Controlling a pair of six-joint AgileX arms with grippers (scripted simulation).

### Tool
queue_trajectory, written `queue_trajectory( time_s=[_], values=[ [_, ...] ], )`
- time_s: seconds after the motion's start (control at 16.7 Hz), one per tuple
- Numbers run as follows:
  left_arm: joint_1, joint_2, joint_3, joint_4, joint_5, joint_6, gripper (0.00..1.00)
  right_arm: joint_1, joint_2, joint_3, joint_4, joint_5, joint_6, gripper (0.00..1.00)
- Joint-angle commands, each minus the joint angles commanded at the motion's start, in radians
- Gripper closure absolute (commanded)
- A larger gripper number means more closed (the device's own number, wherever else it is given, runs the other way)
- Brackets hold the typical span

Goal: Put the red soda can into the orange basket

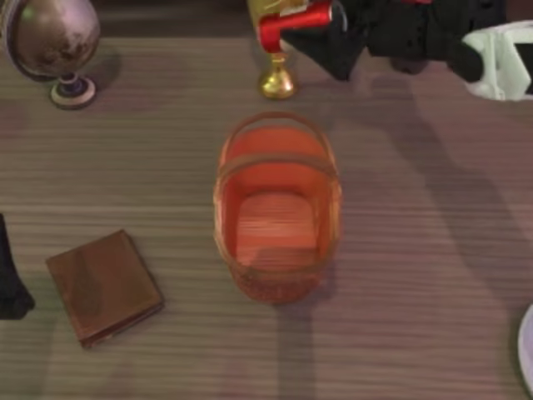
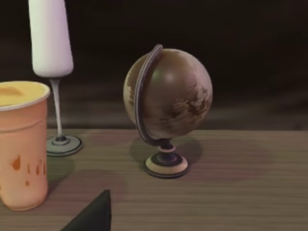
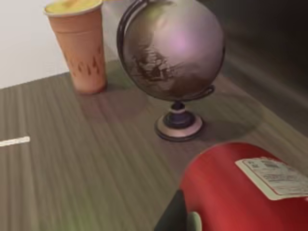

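Desk: brown wood-grain surface, stripes running left-right in top view.

Orange basket stands at desk centre, oval, two hoop handles, plain orange bottom, nothing inside.

Globe on round stand, far-left corner. Orange cup and white stemmed glass stand near globe, seen in left wrist view.

Gold stemmed base at far edge, beyond basket.

Brown book lies flat, near-left of basket, well apart from it.

White rim at right edge, partly out of view.
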Motion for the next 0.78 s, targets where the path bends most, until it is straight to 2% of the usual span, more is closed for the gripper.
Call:
queue_trajectory(
  time_s=[0.18, 0.36, 0.48, 0.78],
  values=[
    [0.000, 0.000, 0.000, 0.000, 0.000, 0.000, 0.00, 0.021, -0.075, -0.136, 0.239, -0.127, 0.076, 1.00],
    [0.000, 0.000, 0.000, 0.000, 0.000, 0.000, 0.00, 0.036, -0.129, -0.232, 0.384, -0.214, 0.129, 1.00],
    [0.000, 0.000, 0.000, 0.000, 0.000, 0.000, 0.00, 0.040, -0.148, -0.263, 0.427, -0.241, 0.146, 1.00],
    [0.000, 0.000, 0.000, 0.000, 0.000, 0.000, 0.00, 0.035, -0.146, -0.264, 0.430, -0.244, 0.149, 1.00]
  ],
)
